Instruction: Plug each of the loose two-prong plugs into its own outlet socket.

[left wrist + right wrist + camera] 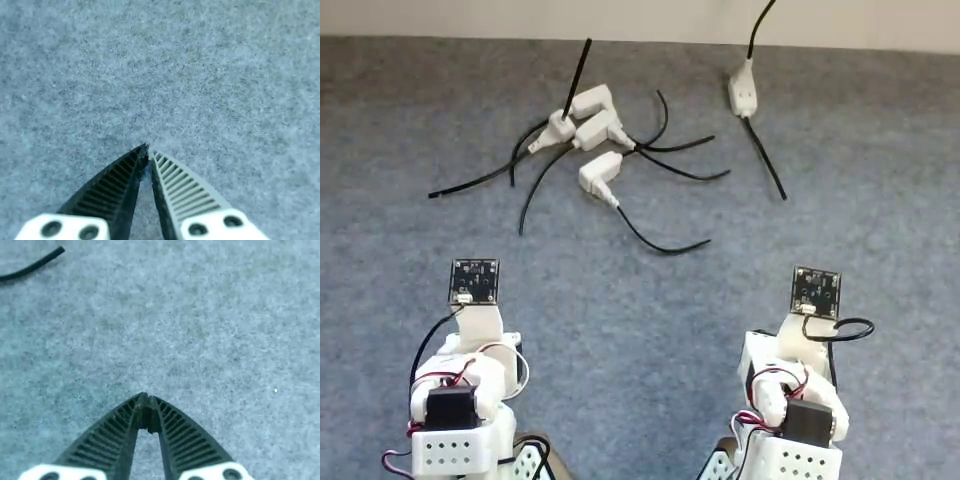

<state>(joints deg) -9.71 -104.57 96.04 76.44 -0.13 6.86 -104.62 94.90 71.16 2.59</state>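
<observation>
Plugs (pixel 599 130) with black leads (pixel 665 245) lie in a loose heap on the grey mat (pixel 640 320), at about 11 o'clock from the mat's middle in the high view. I count at least three white bodies there, touching or just beside each other, their leads crossing and fanning out toward 3 and 8 o'clock. From this height I cannot tell which bodies bear prongs and which are sockets. A lone white piece (pixel 743 92) lies well apart from the heap, at about 1 o'clock from the middle, with one lead running off past the far edge at 12 o'clock and another trailing toward 5 o'clock. My left arm (pixel 460 400) sits at 7 o'clock and my right arm (pixel 795 410) at 5 o'clock, both at the near edge and well short of every plug. The heap is at roughly 1 o'clock from my left arm, the lone piece at about 12 o'clock from my right. My left gripper (pixel 148 150) hangs over the mat with its ribbed fingers (pixel 185 192) drawn in so the tips all but meet, holding nothing. My right gripper (pixel 146 397) has its tips pressed together over the mat, gripping nothing, and in its wrist view a lead end (pixel 31 267) lies on the mat well apart from the tips.
</observation>
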